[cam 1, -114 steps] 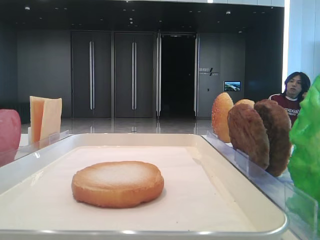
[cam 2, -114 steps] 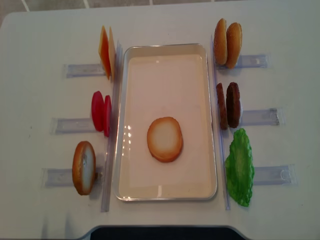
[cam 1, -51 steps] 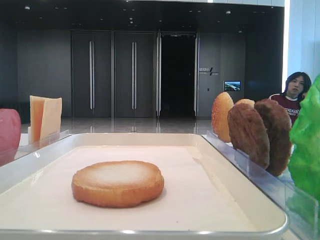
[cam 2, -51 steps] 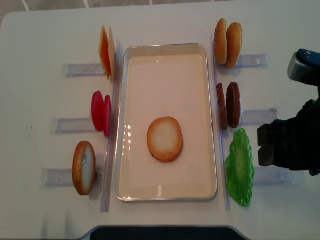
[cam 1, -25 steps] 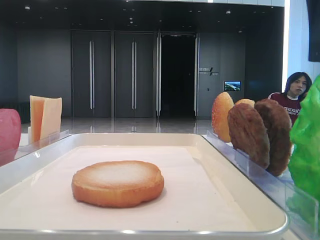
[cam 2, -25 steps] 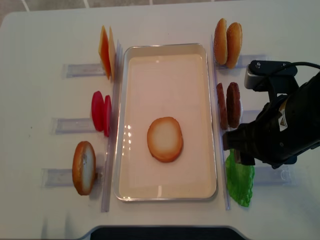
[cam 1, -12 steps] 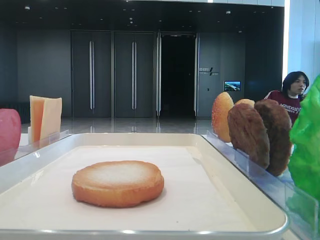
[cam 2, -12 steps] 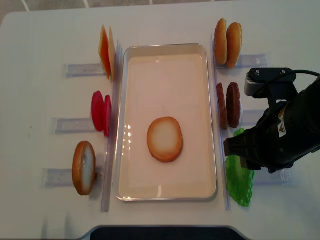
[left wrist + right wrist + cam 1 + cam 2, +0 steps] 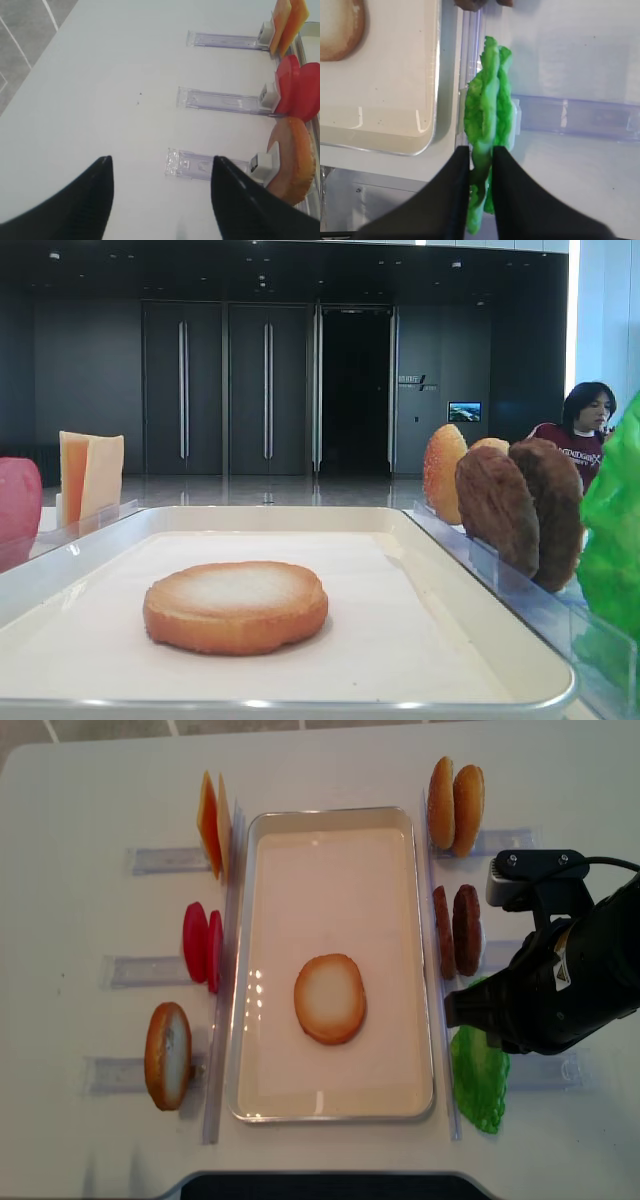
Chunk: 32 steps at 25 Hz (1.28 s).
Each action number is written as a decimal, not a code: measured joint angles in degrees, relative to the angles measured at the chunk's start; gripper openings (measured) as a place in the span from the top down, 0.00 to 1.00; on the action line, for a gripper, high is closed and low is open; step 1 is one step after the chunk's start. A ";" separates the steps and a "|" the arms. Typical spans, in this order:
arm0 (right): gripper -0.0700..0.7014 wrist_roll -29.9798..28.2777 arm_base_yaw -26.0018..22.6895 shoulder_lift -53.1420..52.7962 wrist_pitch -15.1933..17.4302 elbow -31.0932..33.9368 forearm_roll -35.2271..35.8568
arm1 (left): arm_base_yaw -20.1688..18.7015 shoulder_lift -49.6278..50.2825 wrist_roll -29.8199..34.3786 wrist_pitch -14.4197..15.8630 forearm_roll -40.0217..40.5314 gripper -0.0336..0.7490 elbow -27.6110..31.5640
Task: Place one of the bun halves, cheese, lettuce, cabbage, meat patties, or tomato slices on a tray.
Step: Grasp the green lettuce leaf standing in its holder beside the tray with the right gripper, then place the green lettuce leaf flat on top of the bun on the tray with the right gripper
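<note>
My right gripper [image 9: 481, 167] pinches the upright lettuce [image 9: 487, 115] at lower centre, right of the tray [image 9: 432, 100].

white lettering on bystander's maroon shirt [image 9: 572, 448], too small to read

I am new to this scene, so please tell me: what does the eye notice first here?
The bright green lettuce right of the tray, with the right pincer closing on its edge. Next, the single bun half lying flat inside the tray.
</note>
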 joint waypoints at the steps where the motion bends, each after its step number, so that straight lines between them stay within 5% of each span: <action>1: 0.75 -0.07 0.00 0.00 -0.12 0.00 0.00 | 0.00 0.00 0.00 0.00 0.00 0.36 0.00; 5: 0.84 -0.23 0.00 0.00 -0.35 0.00 0.00 | 0.00 0.00 0.00 0.00 0.00 0.36 0.00; 24: 0.84 -2.84 0.95 -9.28 0.32 -3.39 4.98 | 0.00 0.00 0.00 0.00 0.00 0.36 0.00; 32: 0.84 -17.98 0.99 -11.37 -5.71 -3.56 23.25 | 0.00 0.00 0.00 0.00 0.00 0.36 0.00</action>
